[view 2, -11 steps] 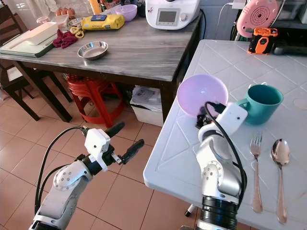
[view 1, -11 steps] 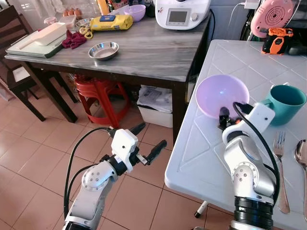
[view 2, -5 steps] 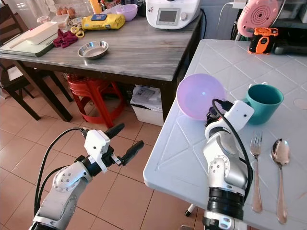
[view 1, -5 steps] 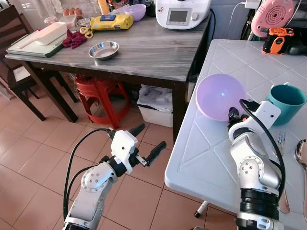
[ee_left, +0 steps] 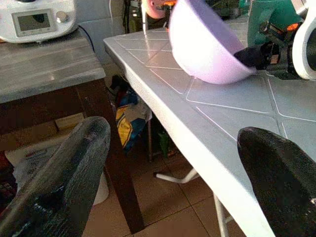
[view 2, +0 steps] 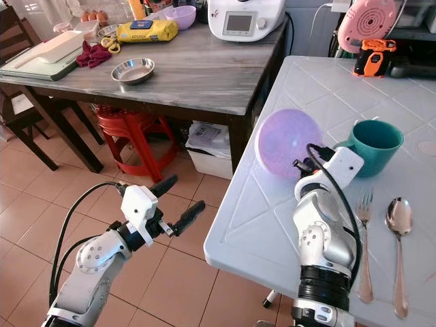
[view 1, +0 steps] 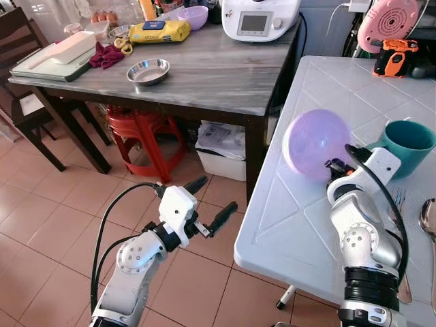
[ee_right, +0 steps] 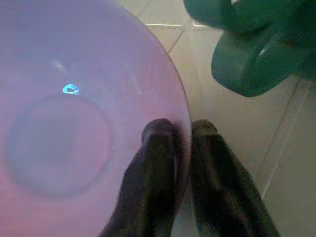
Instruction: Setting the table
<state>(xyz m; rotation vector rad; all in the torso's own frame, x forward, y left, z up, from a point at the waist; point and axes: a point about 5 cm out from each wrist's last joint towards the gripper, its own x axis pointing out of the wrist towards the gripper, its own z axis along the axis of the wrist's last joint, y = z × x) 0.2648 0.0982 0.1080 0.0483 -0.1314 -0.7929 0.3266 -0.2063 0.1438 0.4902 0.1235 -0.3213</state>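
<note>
Right end effector (ee_right: 180, 131) pinching tilted purple bowl (view 1: 317, 144) over white tiled table (view 1: 286, 218); left end effector (view 1: 211, 201) spread.

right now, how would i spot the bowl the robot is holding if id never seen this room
Find the white plastic table. Near its edge, left of the teal mug, the right gripper pinches the rim of a pale purple bowl. Unlike the purple bowl on the grey table, this one is tipped on its side.

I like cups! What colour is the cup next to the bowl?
The cup is teal green, clearest in the right eye view.
</note>
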